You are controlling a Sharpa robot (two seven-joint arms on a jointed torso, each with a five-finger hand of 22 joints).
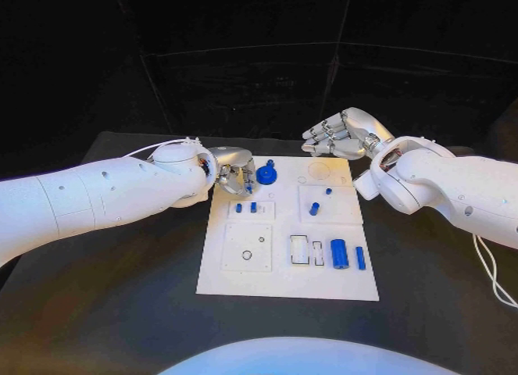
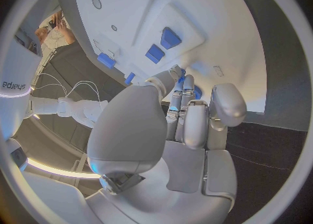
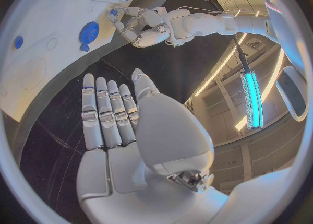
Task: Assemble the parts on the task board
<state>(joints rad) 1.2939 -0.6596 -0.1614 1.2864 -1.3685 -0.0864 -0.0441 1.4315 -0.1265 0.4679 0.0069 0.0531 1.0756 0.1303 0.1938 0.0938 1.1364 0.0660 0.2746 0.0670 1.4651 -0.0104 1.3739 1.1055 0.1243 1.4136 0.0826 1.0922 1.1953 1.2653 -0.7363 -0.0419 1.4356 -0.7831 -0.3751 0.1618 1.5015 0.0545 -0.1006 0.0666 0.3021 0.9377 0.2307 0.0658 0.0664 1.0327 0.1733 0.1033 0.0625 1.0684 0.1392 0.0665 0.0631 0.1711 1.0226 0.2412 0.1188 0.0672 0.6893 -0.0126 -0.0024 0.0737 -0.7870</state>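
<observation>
Fingers (image 1: 238,181) of the left hand (image 1: 227,170) curled down over the far left corner of the task board (image 1: 288,283), tips just beside the round blue part (image 1: 266,172); they pinched a small blue part. Just off those fingertips sat two small blue parts (image 1: 246,208) in their plate. Over on the right hand (image 1: 344,133), fingers lay straight and side by side, holding nothing, hovering off the board's far edge. Farther out, a blue peg (image 1: 314,208), then the blue cylinder (image 1: 340,253) and blue bar (image 1: 360,258) near the board's right side. Judging by this, that small part was being handled; next called for a steady downward press, aligned with its socket.
</observation>
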